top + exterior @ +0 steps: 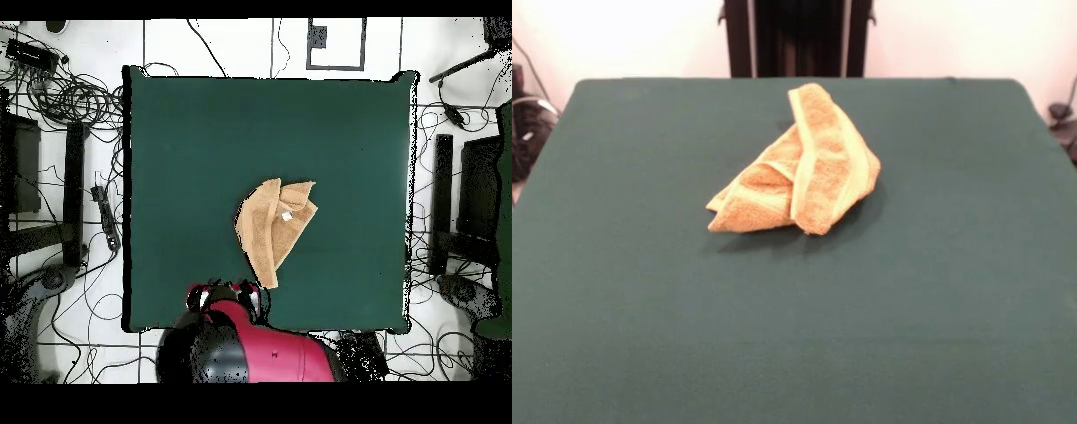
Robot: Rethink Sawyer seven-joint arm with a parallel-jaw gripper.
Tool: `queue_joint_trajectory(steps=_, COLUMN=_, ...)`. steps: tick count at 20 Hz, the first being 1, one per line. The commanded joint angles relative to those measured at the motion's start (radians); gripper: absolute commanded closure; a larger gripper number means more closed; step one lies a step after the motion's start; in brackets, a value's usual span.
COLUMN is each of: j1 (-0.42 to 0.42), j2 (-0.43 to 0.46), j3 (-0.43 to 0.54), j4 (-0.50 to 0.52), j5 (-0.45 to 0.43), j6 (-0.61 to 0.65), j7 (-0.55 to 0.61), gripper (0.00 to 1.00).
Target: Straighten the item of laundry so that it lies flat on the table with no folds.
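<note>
Surrounding the table [180,130] on the floor are loose cables [70,95] at 9 and 3 o'clock in the overhead view; nothing lies on the tabletop near the towel [275,228]. The towel sits crumpled slightly toward 6 o'clock of table centre, long axis running 12 to 6, narrow end toward the arm [255,345]. Jaw state cannot be determined.

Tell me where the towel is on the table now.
In the overhead view, the towel lies crumpled near the middle of the green table, slightly toward the robot's edge. The red arm is at that edge, apart from it.
</note>
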Motion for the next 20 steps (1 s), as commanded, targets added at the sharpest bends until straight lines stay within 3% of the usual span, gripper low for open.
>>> queue_joint_trajectory(steps=1, j1=-0.038, j2=0.225, j3=0.144, j4=0.153, j5=0.014, j6=-0.218, j7=0.063, gripper=0.0)
queue_joint_trajectory(steps=11, j1=-0.057, j2=0.386, j3=0.104, j4=0.104, j5=-0.106, j6=-0.38, j7=0.102, gripper=0.0)
queue_joint_trajectory(steps=20, j1=-0.118, j2=0.756, j3=0.079, j4=-0.007, j5=-0.209, j6=-0.626, j7=0.128, gripper=0.0)
